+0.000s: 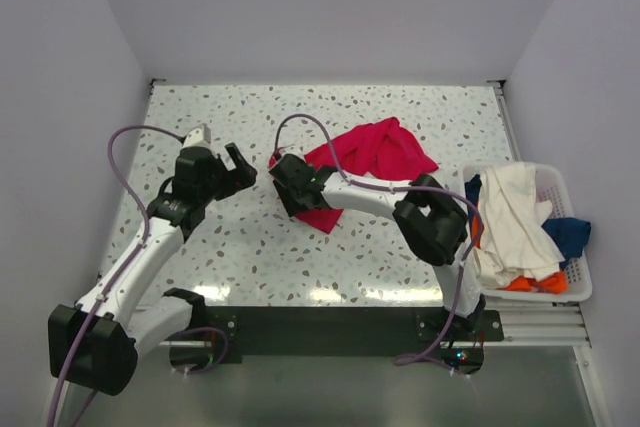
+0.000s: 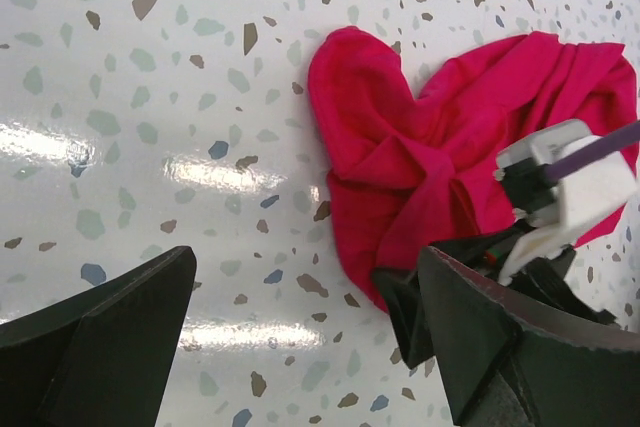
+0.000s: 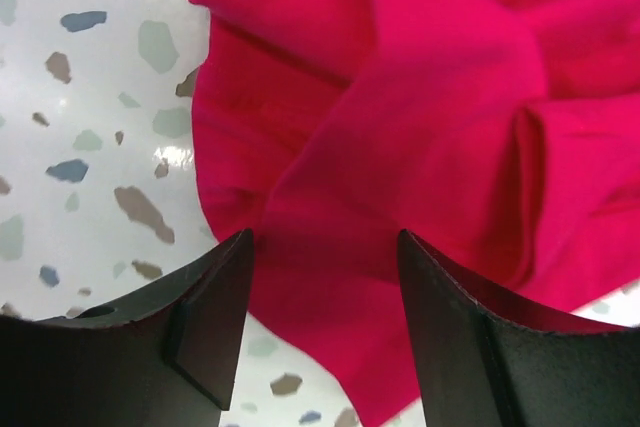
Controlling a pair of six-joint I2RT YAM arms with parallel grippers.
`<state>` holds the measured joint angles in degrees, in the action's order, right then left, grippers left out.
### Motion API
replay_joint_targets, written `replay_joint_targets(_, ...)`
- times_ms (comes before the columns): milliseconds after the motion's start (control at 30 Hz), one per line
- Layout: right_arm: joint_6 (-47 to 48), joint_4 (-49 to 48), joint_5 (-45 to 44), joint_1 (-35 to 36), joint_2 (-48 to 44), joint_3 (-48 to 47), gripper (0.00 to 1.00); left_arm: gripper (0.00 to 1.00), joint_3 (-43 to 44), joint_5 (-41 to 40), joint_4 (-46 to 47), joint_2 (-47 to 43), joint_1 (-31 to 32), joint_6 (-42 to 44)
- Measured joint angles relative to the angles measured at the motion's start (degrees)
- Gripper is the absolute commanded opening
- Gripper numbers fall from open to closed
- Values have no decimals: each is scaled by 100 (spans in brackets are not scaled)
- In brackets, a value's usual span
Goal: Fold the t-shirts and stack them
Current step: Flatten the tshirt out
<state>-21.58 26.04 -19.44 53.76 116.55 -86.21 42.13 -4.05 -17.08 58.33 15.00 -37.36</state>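
Left end effector (image 1: 238, 162): fingers fully apart, holding nothing, over bare tabletop (image 1: 300, 117) left of centre. Right end effector (image 3: 325, 242): fingers partly apart, low over the near-left edge of the red t-shirt (image 1: 385, 147); no cloth is pinched.

The red t-shirt lies crumpled at mid-tabletop, toward the right. Open speckled surface extends to the far, left and near edges.

Count: one red t-shirt on the tabletop; one white basket (image 1: 578, 282) at the right edge, near corner, containing cream-white (image 1: 515, 212), dark blue (image 1: 570, 232) and orange (image 1: 535, 283) t-shirts.
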Motion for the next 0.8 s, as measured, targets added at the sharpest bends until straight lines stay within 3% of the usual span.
replay_joint_targets(267,-28,-90,-511,31,595,-487,64,97,-81,243,31,-50,-177,-120)
replay_joint_targets(367,-85,-125,-752,31,610,-564,56,97,-87,267,35,-50,-188,-125)
replay_joint_targets(467,-157,-144,-957,31,610,-584,38,96,-157,299,103,-52,-188,-129)
replay_joint_targets(500,-175,-140,-1012,31,610,-584,27,96,-192,348,116,-52,-188,-144)
replay_joint_targets(567,-201,-140,-1115,31,610,-584,13,95,-249,426,157,-52,-188,-162)
replay_joint_targets(700,-229,-149,-1150,28,608,-584,0,92,-348,645,323,-26,-190,-190)
replay_joint_targets(800,-236,-151,-1108,17,605,-584,0,89,-511,901,560,24,-192,-254)
